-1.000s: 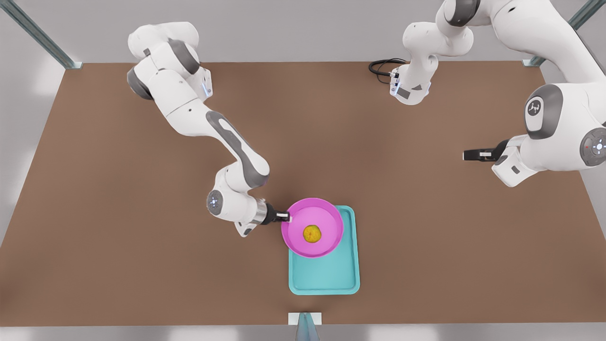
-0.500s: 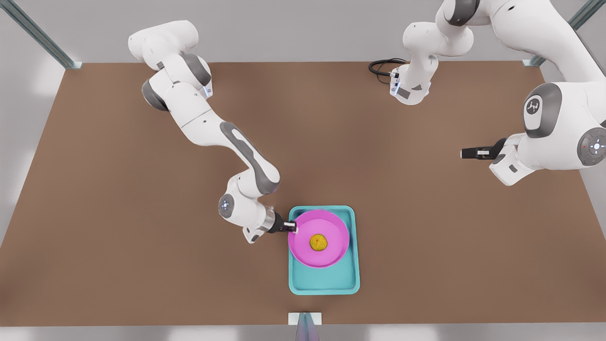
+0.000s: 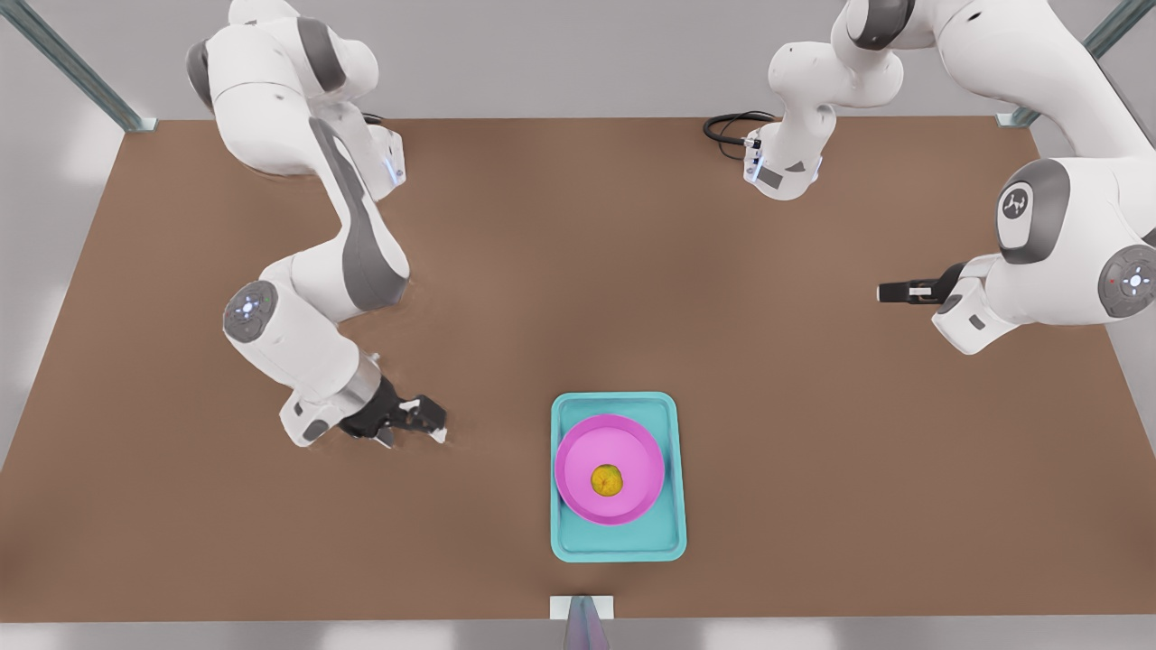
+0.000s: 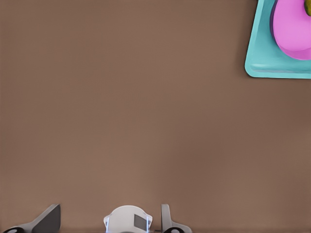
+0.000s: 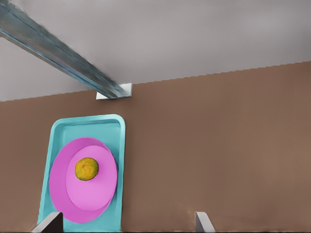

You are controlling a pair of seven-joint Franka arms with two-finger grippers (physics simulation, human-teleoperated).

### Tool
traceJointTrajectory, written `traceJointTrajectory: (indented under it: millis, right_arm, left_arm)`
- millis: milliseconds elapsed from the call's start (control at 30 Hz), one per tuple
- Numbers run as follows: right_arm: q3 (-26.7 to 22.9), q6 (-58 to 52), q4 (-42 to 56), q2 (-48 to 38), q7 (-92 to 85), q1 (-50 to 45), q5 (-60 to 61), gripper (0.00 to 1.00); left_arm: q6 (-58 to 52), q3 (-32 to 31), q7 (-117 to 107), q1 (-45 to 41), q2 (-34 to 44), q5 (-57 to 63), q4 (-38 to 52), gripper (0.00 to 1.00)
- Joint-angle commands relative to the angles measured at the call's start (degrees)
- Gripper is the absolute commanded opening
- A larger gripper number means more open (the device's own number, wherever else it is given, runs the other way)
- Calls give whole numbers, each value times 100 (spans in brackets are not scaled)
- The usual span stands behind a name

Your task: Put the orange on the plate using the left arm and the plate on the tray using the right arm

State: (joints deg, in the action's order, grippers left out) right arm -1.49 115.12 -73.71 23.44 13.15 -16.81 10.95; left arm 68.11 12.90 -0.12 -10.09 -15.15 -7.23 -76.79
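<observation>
Although the left wrist view cuts off most of the tray (image 3: 619, 543) and plate (image 3: 578, 451) at its edge, and leaves the orange (image 3: 607, 480) as a sliver too small to make out, the front view gives all three whole: the orange sits near the middle of the plate, and the plate lies flat inside the tray, nearer the tray's far end. The right pincer (image 3: 426, 421) hovers low over the bare desk (image 3: 741, 379), on the front view's left of the tray and apart from it; its fingers (image 5: 51, 222) are spread wide and hold nothing. The left pincer (image 3: 890, 292) waits well apart on the front view's right, seen edge-on there; its own wrist view shows its fingers (image 4: 48, 217) parted and empty.
</observation>
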Motion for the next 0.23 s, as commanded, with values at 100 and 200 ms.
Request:
traceJointTrajectory:
  millis: [100,200]
  right_arm:
    - [-106,-3470,-837,-2009,-1474,608,-1640,100]
    - [-106,-3479,-908,-2097,-1570,696,-1640,100]
  left_arm:
    - [-35,2,-75,-1,12,-6,15,100]
    - [-35,2,-93,7,21,2,15,100]
